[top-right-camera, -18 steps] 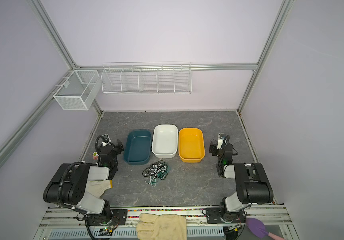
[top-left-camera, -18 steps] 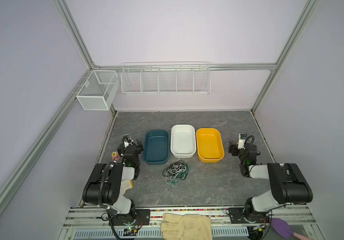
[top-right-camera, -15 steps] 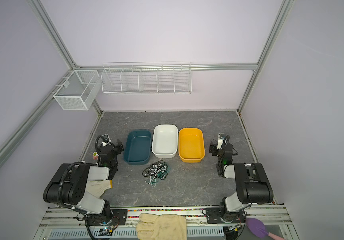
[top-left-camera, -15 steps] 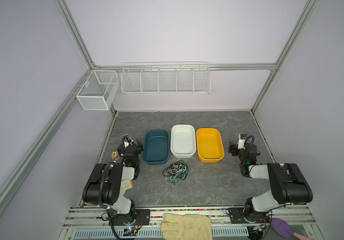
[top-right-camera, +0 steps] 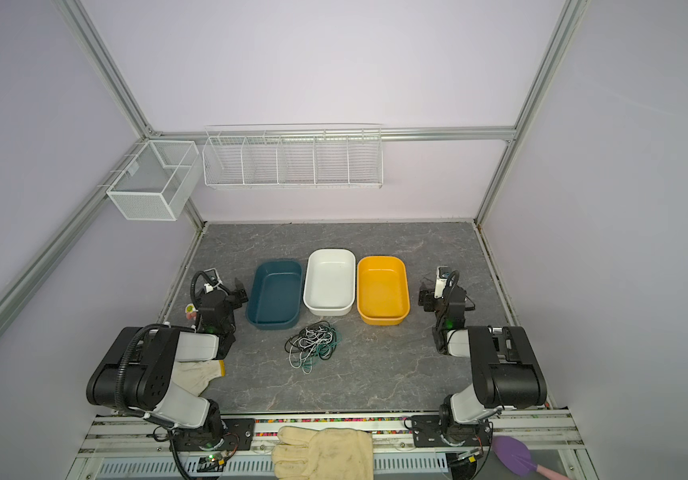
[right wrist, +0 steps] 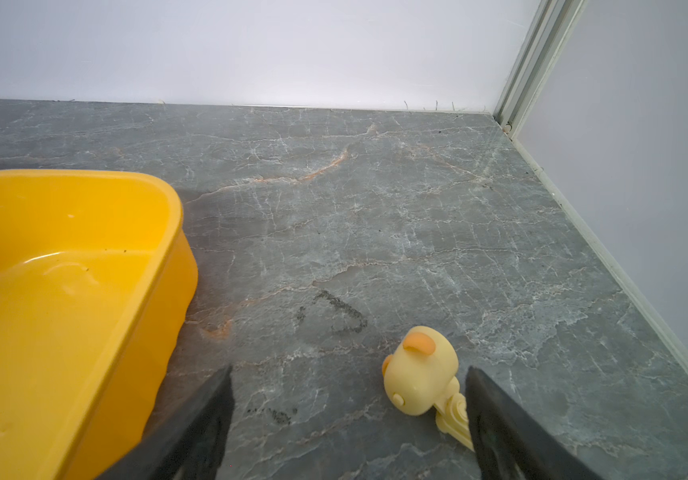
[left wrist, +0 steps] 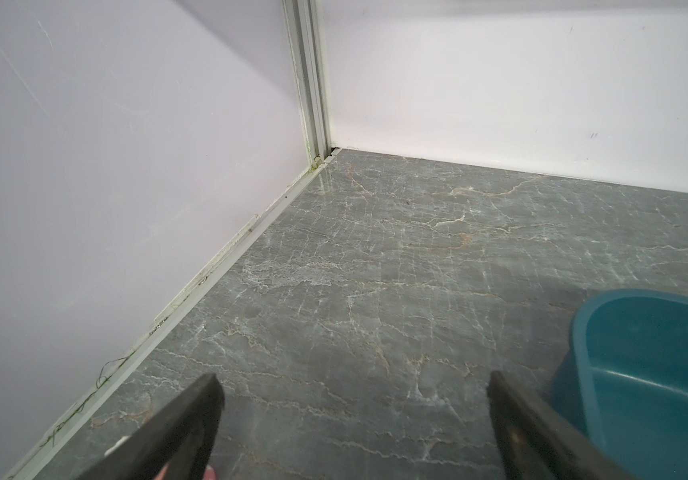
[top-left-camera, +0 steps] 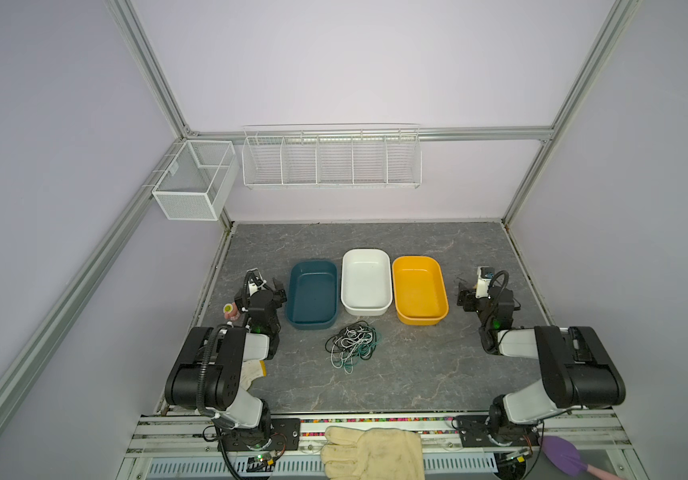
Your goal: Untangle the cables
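Observation:
The cables (top-left-camera: 352,343) (top-right-camera: 313,343) lie in one loose tangle of black, white and teal-green cords on the grey table, just in front of the bins, and nothing touches them. My left gripper (top-left-camera: 268,286) (left wrist: 355,384) stands open at the left, beside the teal bin (top-left-camera: 312,299) (left wrist: 645,374), over bare table. Open as well, my right gripper (top-left-camera: 472,291) (right wrist: 350,374) rests at the right by the yellow bin (top-left-camera: 419,291) (right wrist: 64,291). Neither wrist view shows the cables.
A white bin (top-left-camera: 365,282) sits between the teal and yellow ones. A small yellow toy duck (right wrist: 419,382) lies on the table between the right fingers, close to one of them. Gloves lie by the left arm (top-left-camera: 253,370) and on the front rail (top-left-camera: 371,453). Wire baskets (top-left-camera: 330,160) hang on the back wall.

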`<state>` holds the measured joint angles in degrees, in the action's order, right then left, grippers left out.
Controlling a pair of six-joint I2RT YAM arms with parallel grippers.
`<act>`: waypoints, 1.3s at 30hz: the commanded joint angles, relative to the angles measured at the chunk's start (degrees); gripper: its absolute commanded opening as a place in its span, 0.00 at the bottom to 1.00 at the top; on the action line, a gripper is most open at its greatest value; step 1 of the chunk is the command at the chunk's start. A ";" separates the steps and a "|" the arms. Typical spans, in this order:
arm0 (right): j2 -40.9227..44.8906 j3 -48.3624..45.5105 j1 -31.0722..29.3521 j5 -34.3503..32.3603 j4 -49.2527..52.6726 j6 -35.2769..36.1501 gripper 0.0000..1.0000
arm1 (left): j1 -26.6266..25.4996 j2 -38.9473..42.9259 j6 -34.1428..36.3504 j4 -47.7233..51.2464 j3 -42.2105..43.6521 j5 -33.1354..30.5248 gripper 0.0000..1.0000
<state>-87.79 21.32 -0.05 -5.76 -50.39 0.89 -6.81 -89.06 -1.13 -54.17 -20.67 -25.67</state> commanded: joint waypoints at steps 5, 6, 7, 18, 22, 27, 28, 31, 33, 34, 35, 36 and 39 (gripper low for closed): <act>-0.14 0.83 0.05 0.05 0.20 0.89 0.88 | -0.13 -0.46 -0.23 -1.37 -0.78 -0.29 0.99; -0.11 0.76 0.05 0.06 0.18 0.87 0.88 | -0.13 -0.50 -0.21 -1.37 -0.72 -0.28 0.99; -0.17 0.83 0.05 0.07 0.13 0.95 0.88 | -0.13 -0.50 -0.22 -1.39 -0.76 -0.28 0.99; -0.13 0.82 0.05 0.05 0.21 0.88 0.88 | -0.13 -0.51 -0.21 -1.37 -0.69 -0.26 0.99; -0.13 0.79 0.05 0.16 0.21 0.89 0.88 | -0.13 -0.50 -0.19 -1.37 -0.72 -0.26 0.99; -0.17 0.79 0.05 0.18 0.21 0.96 0.88 | -0.13 -0.50 -0.18 -1.37 -0.75 -0.28 0.99; -0.08 0.67 0.05 0.16 0.21 0.96 0.88 | -0.12 -0.50 -0.18 -1.33 -0.73 -0.28 0.99; 3.22 1.47 -0.59 -3.80 3.78 0.40 0.88 | -0.13 -0.51 -0.22 -1.29 -0.78 -0.26 0.99; 9.38 4.60 -0.63 -6.90 14.52 -0.83 0.88 | -0.13 -0.51 -0.22 -1.29 -0.80 -0.26 0.99; 12.98 5.12 -0.60 -7.20 17.19 -1.38 0.88 | -0.13 -0.50 -0.26 -1.33 -0.76 -0.27 0.99; 16.70 4.53 -0.65 -6.95 17.41 -3.02 0.88 | -0.13 -0.50 -0.23 -1.29 -0.74 -0.28 0.99; 20.61 3.43 -0.80 -5.00 16.79 -3.81 0.88 | -0.13 -0.50 -0.24 -1.29 -0.85 -0.32 0.99; 29.96 4.58 -2.25 0.26 22.47 -5.69 0.88 | -0.05 -0.42 -0.37 -0.93 -0.83 -0.08 0.99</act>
<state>-63.72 24.34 -0.89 -8.91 -34.09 -2.04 -6.81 -89.06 -1.13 -54.17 -20.67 -25.67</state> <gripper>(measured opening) 0.879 0.991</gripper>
